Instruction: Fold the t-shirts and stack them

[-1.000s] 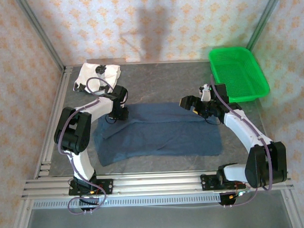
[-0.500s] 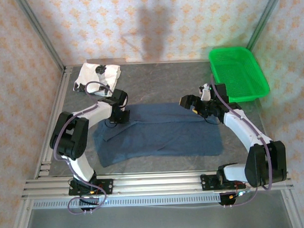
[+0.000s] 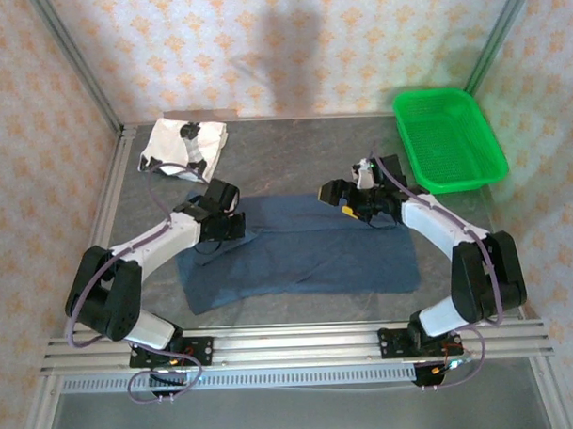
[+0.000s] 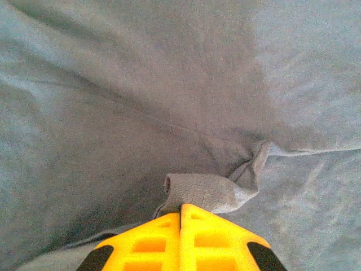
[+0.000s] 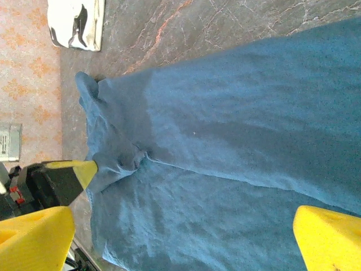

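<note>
1. I am looking at the dark blue t-shirt (image 3: 297,256). It is lying spread out in the middle of the tabletop (image 3: 294,158), with a few wrinkles in it.
2. My left claw (image 4: 180,210) is pinching a little fold of the dark blue t-shirt near its far left corner. Its yellow fingers are pressing together on the cloth.
3. My right claw (image 3: 338,196) is hanging over the far edge of the dark blue t-shirt, and its fingers are spreading wide apart.
4. The white t-shirt (image 3: 182,143) with black patches is sitting folded in the far left corner of the tabletop, apart from the dark blue t-shirt.
5. The green basket (image 3: 449,138) is sitting in the far right corner.
</note>
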